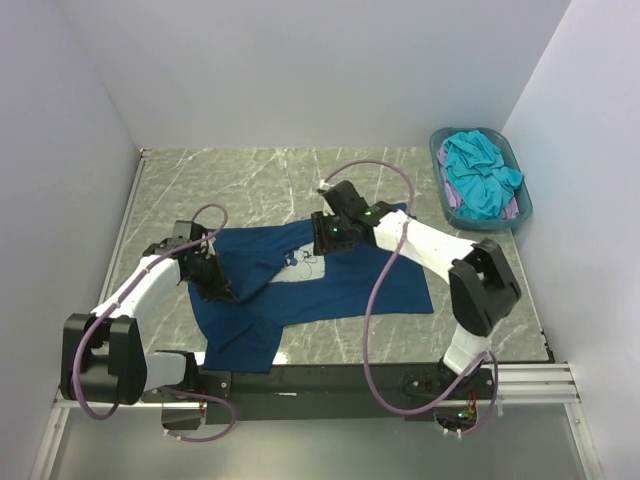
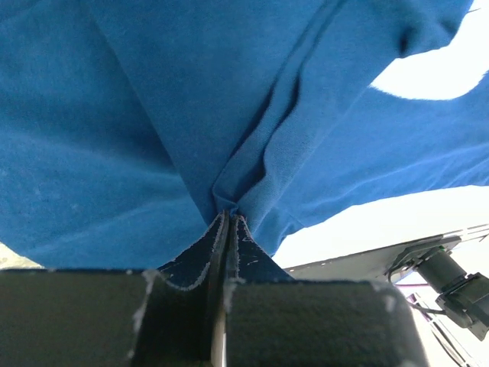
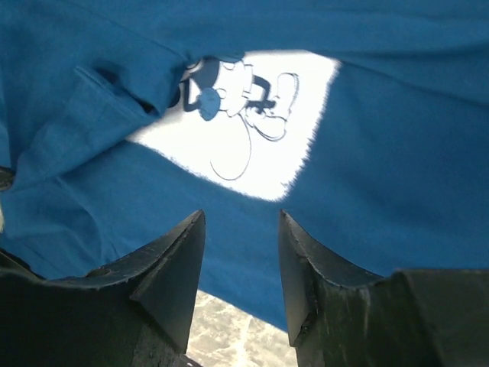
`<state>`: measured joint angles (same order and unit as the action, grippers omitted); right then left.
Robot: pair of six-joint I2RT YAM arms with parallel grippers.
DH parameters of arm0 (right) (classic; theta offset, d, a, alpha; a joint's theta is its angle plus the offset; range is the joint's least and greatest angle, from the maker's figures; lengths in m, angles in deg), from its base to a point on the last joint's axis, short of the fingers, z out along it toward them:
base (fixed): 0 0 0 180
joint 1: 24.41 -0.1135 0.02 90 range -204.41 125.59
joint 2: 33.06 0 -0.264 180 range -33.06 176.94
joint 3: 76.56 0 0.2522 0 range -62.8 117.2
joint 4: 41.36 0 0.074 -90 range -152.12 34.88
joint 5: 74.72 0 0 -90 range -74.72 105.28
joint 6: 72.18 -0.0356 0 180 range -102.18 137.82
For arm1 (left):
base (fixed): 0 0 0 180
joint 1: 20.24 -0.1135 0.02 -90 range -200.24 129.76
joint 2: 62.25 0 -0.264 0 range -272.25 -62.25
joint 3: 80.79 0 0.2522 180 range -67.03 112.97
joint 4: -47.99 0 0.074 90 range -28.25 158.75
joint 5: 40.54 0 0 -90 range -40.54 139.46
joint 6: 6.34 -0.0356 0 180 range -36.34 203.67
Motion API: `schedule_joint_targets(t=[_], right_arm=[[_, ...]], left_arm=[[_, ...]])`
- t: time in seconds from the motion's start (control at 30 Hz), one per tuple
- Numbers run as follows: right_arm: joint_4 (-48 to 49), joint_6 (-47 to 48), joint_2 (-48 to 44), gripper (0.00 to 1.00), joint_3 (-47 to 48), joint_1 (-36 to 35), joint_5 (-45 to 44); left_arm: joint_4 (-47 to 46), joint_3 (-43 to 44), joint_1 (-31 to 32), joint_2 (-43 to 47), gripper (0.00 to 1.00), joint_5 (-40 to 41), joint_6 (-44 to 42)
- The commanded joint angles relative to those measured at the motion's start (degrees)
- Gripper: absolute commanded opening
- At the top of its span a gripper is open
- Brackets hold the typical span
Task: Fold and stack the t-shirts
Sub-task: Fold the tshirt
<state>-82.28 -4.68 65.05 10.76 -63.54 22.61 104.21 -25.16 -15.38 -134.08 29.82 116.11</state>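
The navy t-shirt (image 1: 330, 285) is soft matt knit cloth, and its white print (image 3: 252, 130) looks flat and smooth. The table (image 1: 250, 180) is marble-look, grey-green, with a faint sheen. The basket (image 1: 438, 170) at the far right corner is smooth teal plastic. On the right gripper (image 3: 241, 218) the pads (image 3: 172, 267) are matt black, scuffed rough at the edges.

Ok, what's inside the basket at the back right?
A crumpled turquoise tee lies on top, filling most of the basket. Pale lilac cloth peeks out beneath it along the near side. Whatever else lies under the heap is covered.
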Motion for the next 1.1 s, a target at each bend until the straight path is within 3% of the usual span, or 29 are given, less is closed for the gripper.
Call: schedule_joint_targets(t=[0.0,0.4,0.63,0.73,1.07], right_arm=[[-1.23,5.08,3.05,0.5,5.7,-1.99,2.42],[-4.83,16.17,18.34,0.49,23.99,-9.9,6.11],[-4.04,17.85,24.06,0.49,29.53,-11.67,6.12],[-4.04,18.02,26.16,0.49,31.73,-11.84,5.68],[-6.42,21.18,32.58,0.47,38.85,-12.37,8.66]], left_arm=[[0.08,-1.79,0.23,1.17,0.05,-1.01,0.69],[0.08,-2.32,0.41,0.11,0.14,-1.19,0.07],[0.78,-1.71,0.5,2.39,0.57,-0.23,0.42],[1.22,-0.39,0.5,3.97,0.67,1.35,1.04],[-3.16,0.5,0.41,8.64,0.76,12.86,7.89]])
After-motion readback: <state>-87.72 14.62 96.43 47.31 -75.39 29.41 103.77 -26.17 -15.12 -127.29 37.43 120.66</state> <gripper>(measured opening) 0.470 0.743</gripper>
